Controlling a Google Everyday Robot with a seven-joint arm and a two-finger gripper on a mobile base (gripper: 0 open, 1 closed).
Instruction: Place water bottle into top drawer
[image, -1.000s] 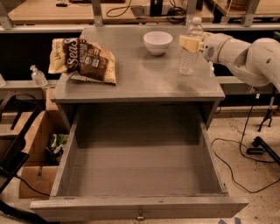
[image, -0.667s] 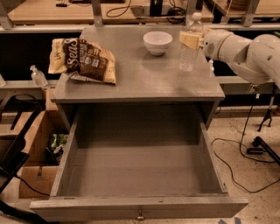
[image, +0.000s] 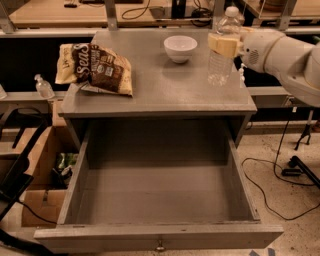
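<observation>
Standing pulled wide open at the front: top drawer (image: 155, 197), grey, knob on its face. Cabinet top (image: 160, 92) above it. Snack bag (image: 97, 67), left side of top. Water bottle (image: 219, 67), upright at the top's right rear, near the white bowl (image: 180, 48). Gripper (image: 224, 44), arm from the right, clamped round the bottle's upper body.

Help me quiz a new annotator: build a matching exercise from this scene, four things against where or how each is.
1 water bottle
2 white bowl
3 snack bag
4 top drawer

A pulled open under the tabletop
B lying on the tabletop's left side
C clamped in the gripper, at the tabletop's right rear
D standing at the tabletop's rear middle

Pairs: 1-C, 2-D, 3-B, 4-A
</observation>
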